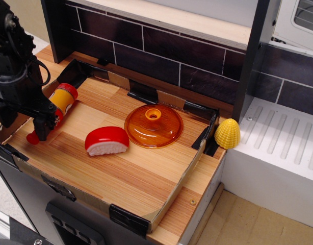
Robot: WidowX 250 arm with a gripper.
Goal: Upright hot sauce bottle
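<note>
The hot sauce bottle (63, 98) lies on its side at the left of the wooden tray (141, 176), base toward the back wall and red cap (31, 137) toward the front left edge. My black gripper (26, 122) hangs low over the bottle's neck. One finger (45, 126) stands in front of the neck and hides it, and the other is out at the tray's left rim. The jaws look open, with nothing gripped.
A red-and-white half-round toy food (106, 140) lies to the right of the bottle. An orange transparent lid (153, 125) sits mid-tray. A yellow corn toy (227, 133) stands outside the tray's right corner beside a white ribbed rack (284, 143). A dark tiled wall runs behind.
</note>
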